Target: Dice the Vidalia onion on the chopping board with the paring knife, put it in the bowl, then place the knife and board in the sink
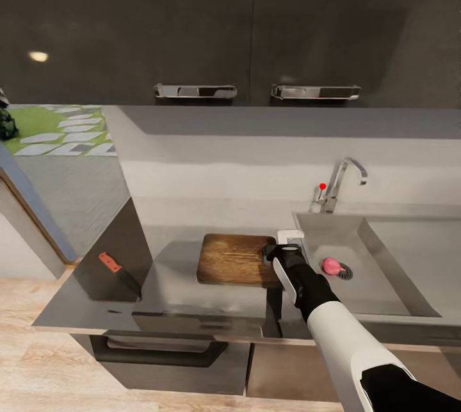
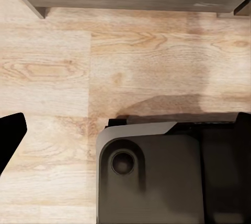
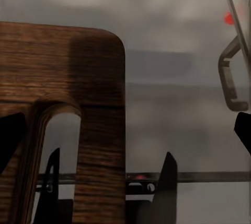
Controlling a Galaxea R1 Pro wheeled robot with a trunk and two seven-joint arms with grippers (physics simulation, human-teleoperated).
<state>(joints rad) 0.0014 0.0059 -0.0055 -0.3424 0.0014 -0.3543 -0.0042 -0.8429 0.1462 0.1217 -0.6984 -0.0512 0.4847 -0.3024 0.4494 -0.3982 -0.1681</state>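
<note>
Hovering beside the chopping board point(image 1: 235, 259), the right tool point(image 1: 289, 237), opening unclear, may nudge it aside while crossing toward the Vidalia onion point(image 1: 331, 265).

Head looks down; right wrist nears chopping board point(image 3: 63, 93)
</note>
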